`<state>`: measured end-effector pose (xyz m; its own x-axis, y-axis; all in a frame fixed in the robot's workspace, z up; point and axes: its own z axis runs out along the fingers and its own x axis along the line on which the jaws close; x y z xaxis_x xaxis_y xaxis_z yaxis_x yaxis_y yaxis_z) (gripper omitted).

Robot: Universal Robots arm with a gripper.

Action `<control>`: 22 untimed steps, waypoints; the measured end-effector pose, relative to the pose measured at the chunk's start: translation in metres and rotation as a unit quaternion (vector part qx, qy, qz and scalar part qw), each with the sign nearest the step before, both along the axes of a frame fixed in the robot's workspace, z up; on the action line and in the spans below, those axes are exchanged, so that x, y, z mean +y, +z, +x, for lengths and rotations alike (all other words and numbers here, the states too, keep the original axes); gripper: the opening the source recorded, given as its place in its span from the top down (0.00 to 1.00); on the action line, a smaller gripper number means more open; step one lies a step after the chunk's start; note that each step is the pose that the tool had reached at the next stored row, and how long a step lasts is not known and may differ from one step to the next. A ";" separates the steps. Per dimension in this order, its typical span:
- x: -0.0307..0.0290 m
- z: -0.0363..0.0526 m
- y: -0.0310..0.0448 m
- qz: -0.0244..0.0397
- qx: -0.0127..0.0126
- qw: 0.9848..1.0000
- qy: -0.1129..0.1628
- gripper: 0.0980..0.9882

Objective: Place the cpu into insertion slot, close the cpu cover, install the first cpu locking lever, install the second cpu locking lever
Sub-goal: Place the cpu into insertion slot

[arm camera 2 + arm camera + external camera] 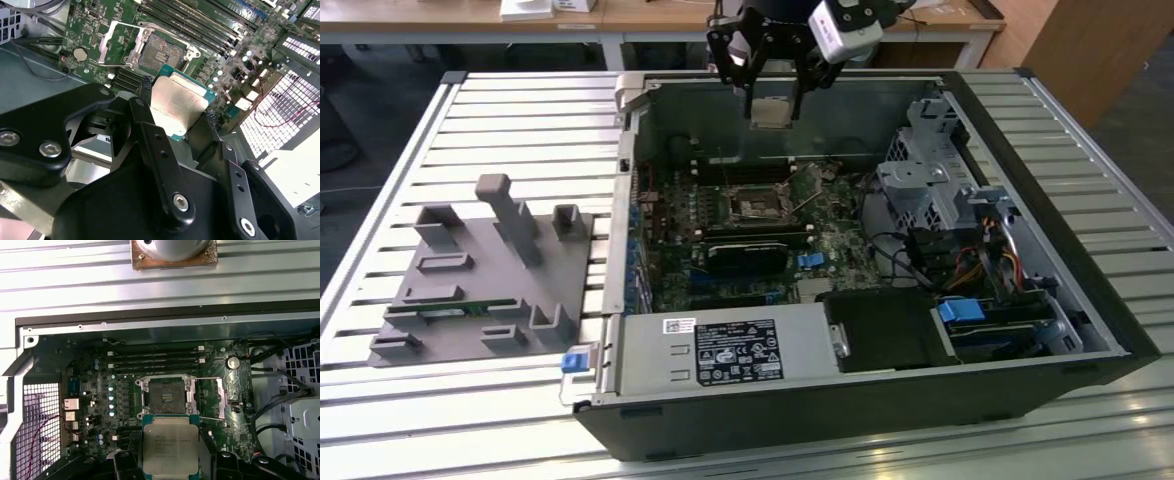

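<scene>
Gripper (178, 100): fingers (146, 86) pinching cpu (169, 447) by opposite edges; we are hovering over open insertion slot (166, 397); we are judging level chip and squared corners essential.

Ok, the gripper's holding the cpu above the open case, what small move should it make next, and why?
Probably ease the gripper down toward the insertion slot, keeping the cpu level. The cpu is clamped in its grip, above the green board. The slot lies bare and the cpu cover stands flipped open beside it, so the way down looks clear.
</scene>
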<state>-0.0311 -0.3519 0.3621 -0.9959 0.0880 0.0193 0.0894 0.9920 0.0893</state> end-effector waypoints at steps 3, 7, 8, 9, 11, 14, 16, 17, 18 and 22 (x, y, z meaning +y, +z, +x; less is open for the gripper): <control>0.0000 0.0000 0.0000 0.000 0.000 1.000 -0.006 0.51; 0.0000 0.0000 0.0000 0.000 0.000 1.000 -0.014 0.51; 0.0000 0.0000 0.0000 0.000 0.000 1.000 -0.016 0.51; 0.0000 0.0000 0.0000 0.000 0.000 1.000 -0.018 0.51; 0.0000 0.0000 0.0000 0.000 0.000 1.000 -0.021 0.51; 0.0000 0.0000 0.0000 0.000 0.000 1.000 -0.026 0.51; 0.0000 0.0000 0.0000 0.000 0.000 1.000 -0.030 0.51; 0.0000 0.0000 0.0000 0.000 0.000 1.000 -0.031 0.51; 0.0000 0.0000 0.0000 0.000 0.000 0.999 -0.033 0.51; 0.0000 0.0000 0.0000 0.000 0.000 0.999 -0.039 0.51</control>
